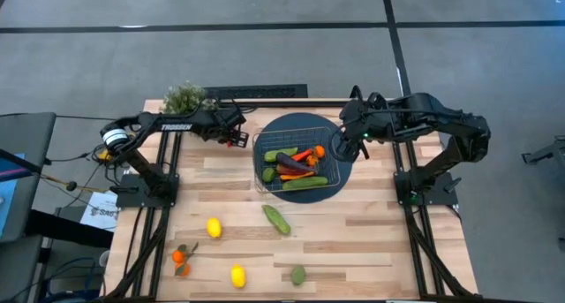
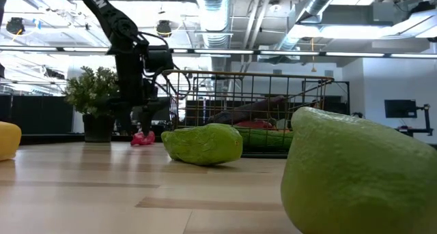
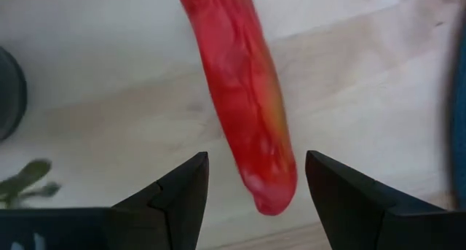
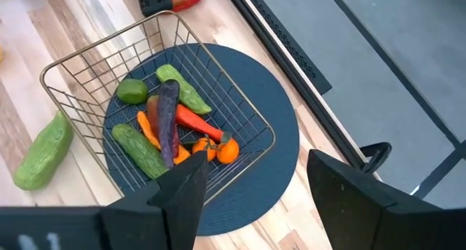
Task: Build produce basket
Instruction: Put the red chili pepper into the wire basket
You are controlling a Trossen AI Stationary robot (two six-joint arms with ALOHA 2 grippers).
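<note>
Left arm stretches along the table's far edge toward the basket, forearm near level, wrist bent down. Left gripper [image 1: 237, 135] hovers over a red pepper [image 3: 244, 97] lying on the bare wood just left of the basket [image 1: 261, 144]. In the left wrist view the fingers [image 3: 178, 195] are spread apart, pepper's tip sits between them, not pinched. The low view shows the same gripper hanging low over the pepper [image 2: 142, 139], beside the leafy plant [image 2: 95, 91].

Right arm folds at the elbow on the right side, forearm reaching back left, right gripper [image 1: 351, 137] poised above the mat's right edge, next to the basket. Its fingers [image 4: 182, 195] stand apart, nothing between them.

Basket sits on the round blue mat [image 1: 340, 175], table centre-far. Inside, from the right wrist view: a lime [image 4: 132, 91], two cucumbers [image 4: 186, 94], a purple eggplant [image 4: 167, 122], a red pepper, carrot pieces, two small oranges [image 4: 228, 151].

Loose on the wood in front: a green cucumber [image 1: 276, 219] just in front of the basket, a lemon [image 1: 214, 227] to its left, two small oranges [image 1: 180, 262] near the left front, another lemon [image 1: 237, 275], and a lime [image 1: 298, 275] near the front edge.
</note>
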